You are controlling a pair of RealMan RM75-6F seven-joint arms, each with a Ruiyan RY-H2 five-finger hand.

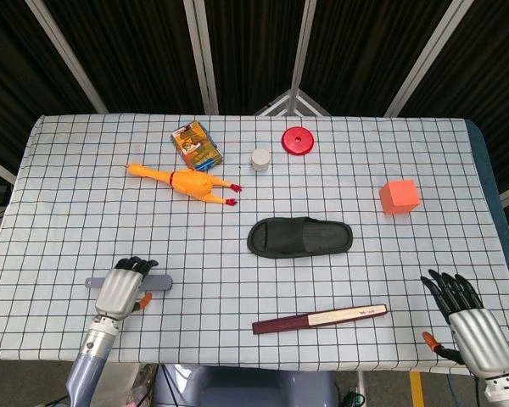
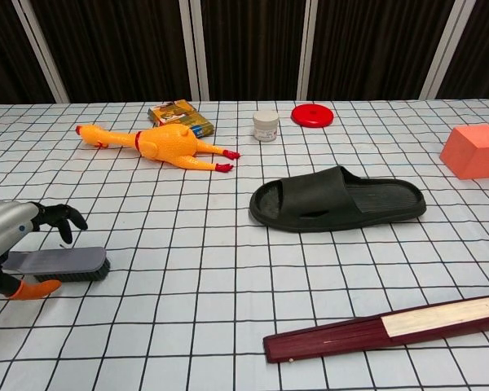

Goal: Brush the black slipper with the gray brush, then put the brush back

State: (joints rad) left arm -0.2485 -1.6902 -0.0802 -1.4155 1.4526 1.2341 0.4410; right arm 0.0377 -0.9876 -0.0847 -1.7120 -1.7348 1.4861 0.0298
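The black slipper [image 1: 299,236] [image 2: 337,199] lies sole down at the table's middle. The gray brush [image 1: 159,281] [image 2: 63,263] lies bristles down near the front left edge. My left hand [image 1: 124,285] [image 2: 16,232] hovers over the brush handle with curled fingers arched above it and the thumb below; a grip on it does not show. My right hand [image 1: 465,316] is at the front right corner, fingers spread and empty, seen only in the head view.
A closed folding fan [image 1: 319,320] [image 2: 387,328] lies in front of the slipper. A rubber chicken [image 1: 184,181], a small box [image 1: 196,144], a white jar [image 1: 260,159], a red disc [image 1: 297,140] and an orange cube [image 1: 399,196] sit farther back.
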